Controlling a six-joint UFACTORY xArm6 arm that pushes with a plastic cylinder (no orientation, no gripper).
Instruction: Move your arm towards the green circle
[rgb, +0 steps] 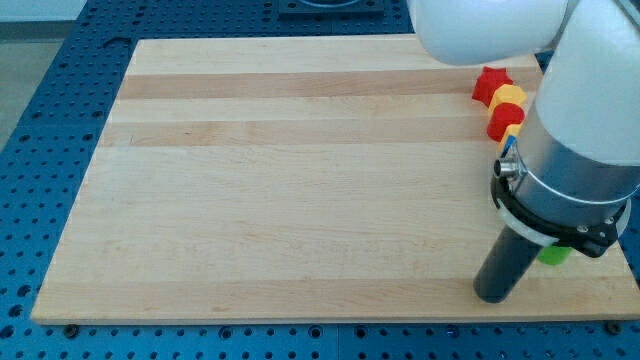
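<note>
A small piece of a green block (552, 254) shows at the view's lower right, mostly hidden behind my arm; its shape cannot be made out. My tip (494, 297) rests on the wooden board (300, 170) just left of and slightly below that green block. A red star-like block (490, 83), a yellow block (510, 97) and a red round block (505, 120) sit in a tight line at the view's upper right. A sliver of a blue block (508, 143) and a bit of yellow show below them at the edge of my arm.
The white arm body (590, 90) covers the view's right side and hides part of the board. The board lies on a blue perforated table (40, 120). The board's bottom edge is close below my tip.
</note>
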